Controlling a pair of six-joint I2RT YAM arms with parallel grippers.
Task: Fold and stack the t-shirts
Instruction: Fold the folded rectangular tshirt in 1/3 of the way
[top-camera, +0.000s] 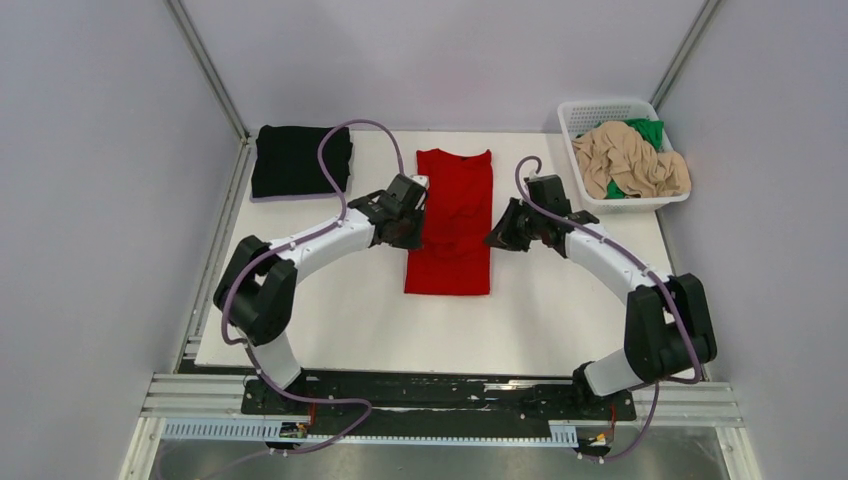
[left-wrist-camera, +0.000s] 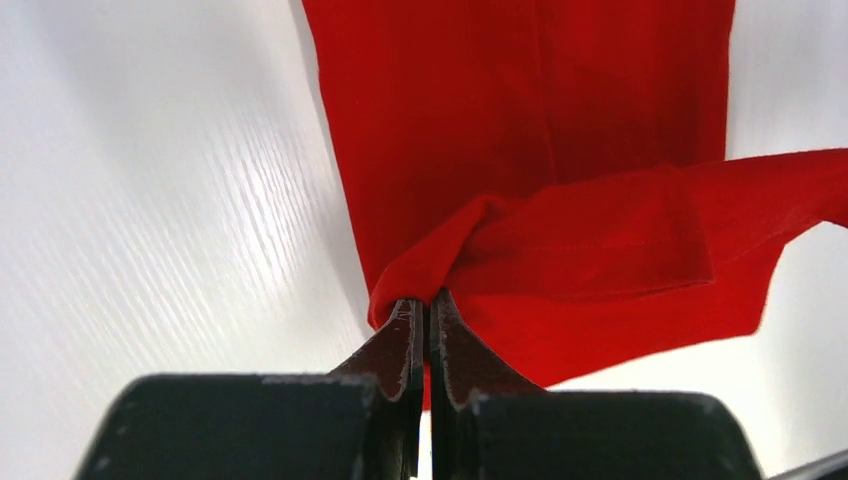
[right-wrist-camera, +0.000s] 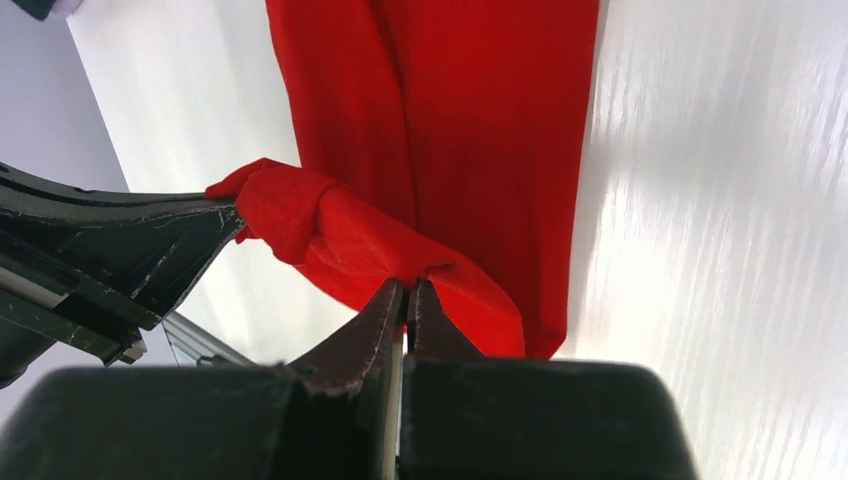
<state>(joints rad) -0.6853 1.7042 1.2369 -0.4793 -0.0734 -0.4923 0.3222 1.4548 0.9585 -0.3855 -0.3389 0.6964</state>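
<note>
The bright red t-shirt (top-camera: 455, 250) lies mid-table as a long narrow strip running from near to far. My left gripper (top-camera: 412, 218) is shut on its left edge about halfway along, pinching a bunched fold (left-wrist-camera: 430, 300). My right gripper (top-camera: 502, 230) is shut on the right edge opposite (right-wrist-camera: 407, 288). The red cloth (left-wrist-camera: 600, 250) between the two grippers is raised off the table in a band. The black t-shirt (top-camera: 298, 160) lies folded at the back left. The beige t-shirt (top-camera: 630, 160) and the green t-shirt (top-camera: 645, 130) are crumpled in the basket.
The white lattice basket (top-camera: 580, 112) stands at the back right corner. Grey walls close in the table on three sides. The left gripper's fingers (right-wrist-camera: 150, 250) show in the right wrist view, close to the right gripper.
</note>
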